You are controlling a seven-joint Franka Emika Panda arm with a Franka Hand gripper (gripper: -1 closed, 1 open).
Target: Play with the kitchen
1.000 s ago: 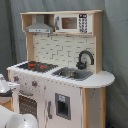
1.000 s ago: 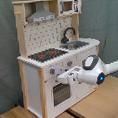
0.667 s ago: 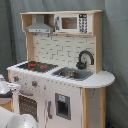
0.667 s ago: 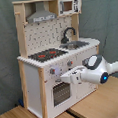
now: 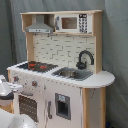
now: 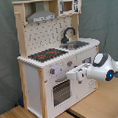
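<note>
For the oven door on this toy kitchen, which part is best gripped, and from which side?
Probably the bar handle across the top of the oven door. It stands off the panel and runs level, so approach head-on from the front, jaws above and below. The gripper hangs just beside it.

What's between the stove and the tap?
The sink sits between the hob and the faucet, best seen in the first exterior view.
</note>
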